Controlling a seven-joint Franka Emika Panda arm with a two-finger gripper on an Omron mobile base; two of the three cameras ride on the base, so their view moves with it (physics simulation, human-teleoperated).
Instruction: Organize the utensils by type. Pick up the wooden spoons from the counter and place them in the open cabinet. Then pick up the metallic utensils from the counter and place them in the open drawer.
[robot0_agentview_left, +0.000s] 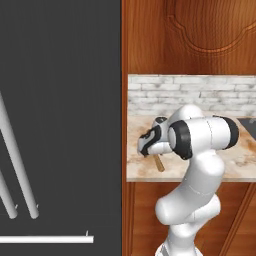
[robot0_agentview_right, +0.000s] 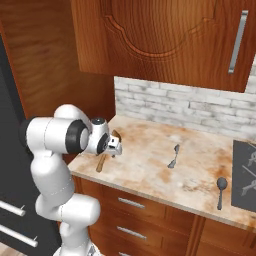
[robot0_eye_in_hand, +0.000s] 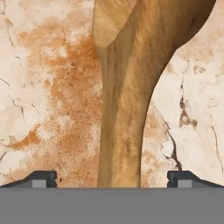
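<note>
Straddling the neck of a wooden spoon (robot0_eye_in_hand: 122, 109), the tool (robot0_eye_in_hand: 112, 179) hangs low over the counter (robot0_eye_in_hand: 48, 96) with its two tips spread wide, one on each side of the handle and neither touching it; nothing is held. In the right base view the tool (robot0_agentview_right: 116, 146) sits near the counter's left front corner, and the spoon's handle (robot0_agentview_right: 101, 162) pokes out beneath it toward the edge.

The likely trouble starts with that handle. It tapers, and the spoon lies flat on hard stone, so if the tips close too high they may slip over the wood, and if they close off-centre the spoon could pivot and skid. Being so near the front edge, a nudged spoon might slide off the counter. The second wooden spoon I cannot make out.

Farther along the counter lie the small silver spoon (robot0_agentview_right: 173, 156) and, well apart to the right, the darker spoon (robot0_agentview_right: 220, 190) just beside the cooktop (robot0_agentview_right: 244, 175). Both wait for later.

As for containers, the drawers (robot0_agentview_right: 131, 202) under the counter look shut, and the wall cabinet (robot0_agentview_right: 165, 40) above is closed, so their contents cannot be seen.
</note>
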